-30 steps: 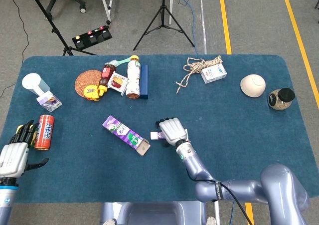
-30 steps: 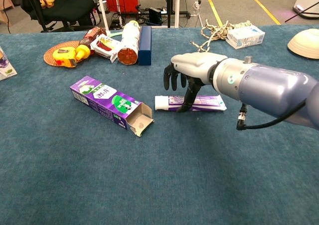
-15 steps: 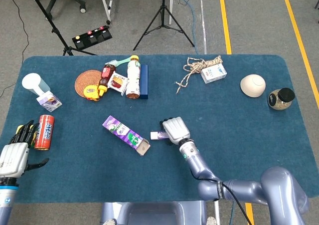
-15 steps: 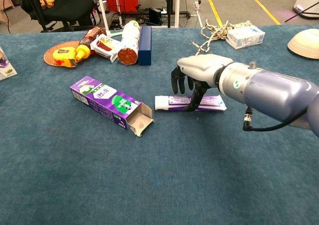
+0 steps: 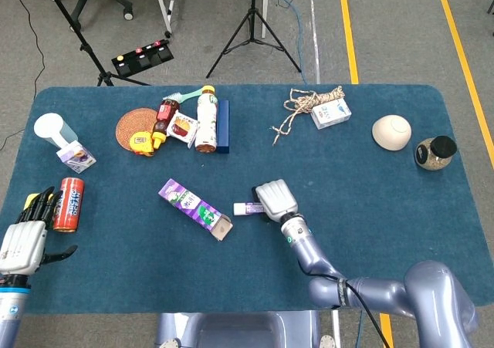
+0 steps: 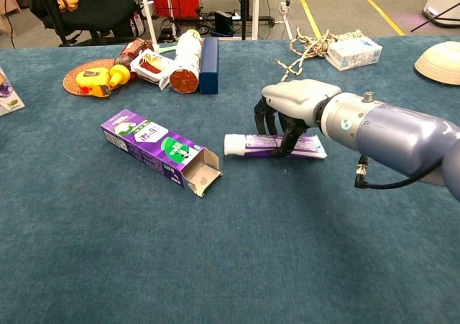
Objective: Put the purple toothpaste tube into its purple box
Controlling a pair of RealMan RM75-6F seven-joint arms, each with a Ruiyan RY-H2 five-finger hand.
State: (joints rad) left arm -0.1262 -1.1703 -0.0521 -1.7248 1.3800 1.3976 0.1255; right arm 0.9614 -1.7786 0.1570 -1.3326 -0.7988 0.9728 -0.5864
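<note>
Right hand (image 6: 293, 108) lowered over the purple toothpaste tube (image 6: 269, 145), fingers (image 6: 287, 136) curled down around its middle and touching it; firm grip or mere contact, cannot tell. Tube flat on the blue worktop (image 6: 287, 252), white cap pointing toward the purple box (image 6: 159, 149). Box lying just left of the tube, open flap end nearest the cap, small gap between. Left hand (image 5: 21, 240) at the near left edge of the worktop, fingers spread, empty, beside a red can (image 5: 68, 204). Further back: woven coaster (image 5: 133, 124), bottles (image 5: 205, 118), a navy box (image 5: 223, 126), coiled rope (image 5: 305, 105), a bowl (image 5: 391, 132).
</note>
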